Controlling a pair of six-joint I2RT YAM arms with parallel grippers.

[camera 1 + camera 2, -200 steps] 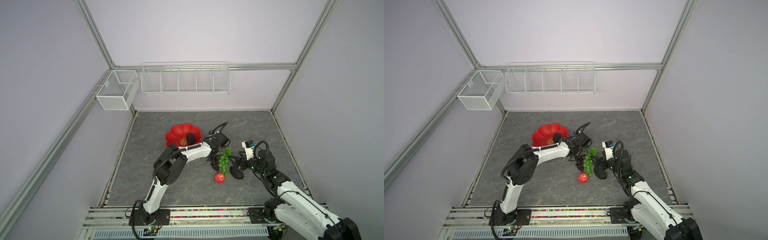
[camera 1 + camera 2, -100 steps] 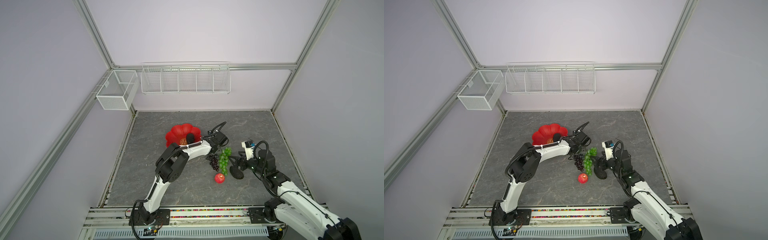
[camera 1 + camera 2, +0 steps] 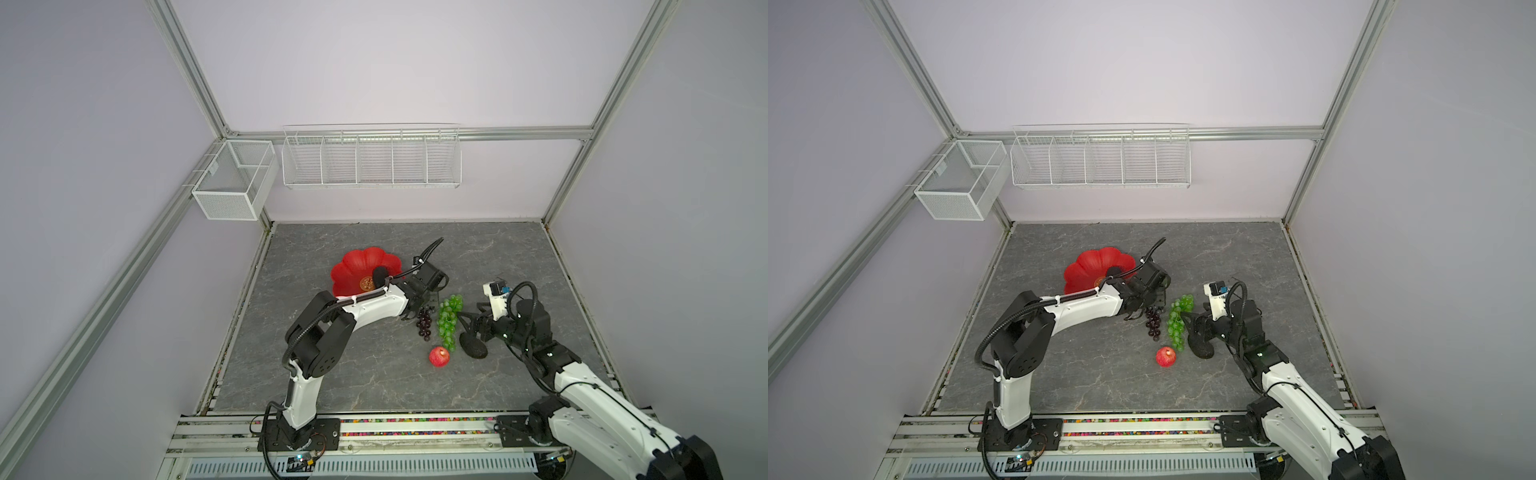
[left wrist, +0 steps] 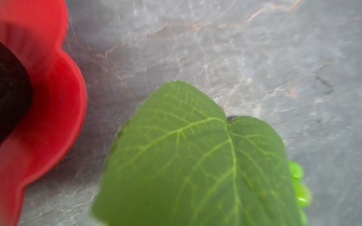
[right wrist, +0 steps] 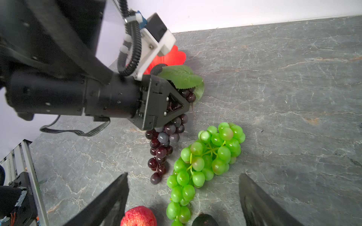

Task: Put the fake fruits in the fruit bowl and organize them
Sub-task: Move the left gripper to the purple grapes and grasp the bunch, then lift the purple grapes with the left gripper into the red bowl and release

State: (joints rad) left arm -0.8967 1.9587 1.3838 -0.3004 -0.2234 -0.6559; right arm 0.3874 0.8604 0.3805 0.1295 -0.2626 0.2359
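My left gripper (image 5: 182,106) is shut on the top of the dark purple grape bunch (image 5: 162,148), just under its green leaf (image 5: 180,76). The bunch's lower end trails on the table. That leaf (image 4: 195,156) hides the jaws in the left wrist view. The green grape bunch (image 3: 449,322) lies beside it, with the red apple (image 3: 439,356) and one avocado (image 3: 473,347) nearer the front. The red fruit bowl (image 3: 357,266) holds another avocado (image 3: 379,274). My right gripper (image 5: 184,195) stands open over the green bunch's lower end, beside the apple (image 5: 139,216).
Two white wire baskets (image 3: 372,160) hang on the back and left walls. The grey marble table top (image 3: 478,257) is fenced by walls on three sides. A rail (image 3: 374,432) with both arm bases runs along the front edge.
My left gripper has shut on the top of the purple grape bunch, and its arm has shifted slightly. The right arm and the other fruits have not moved.
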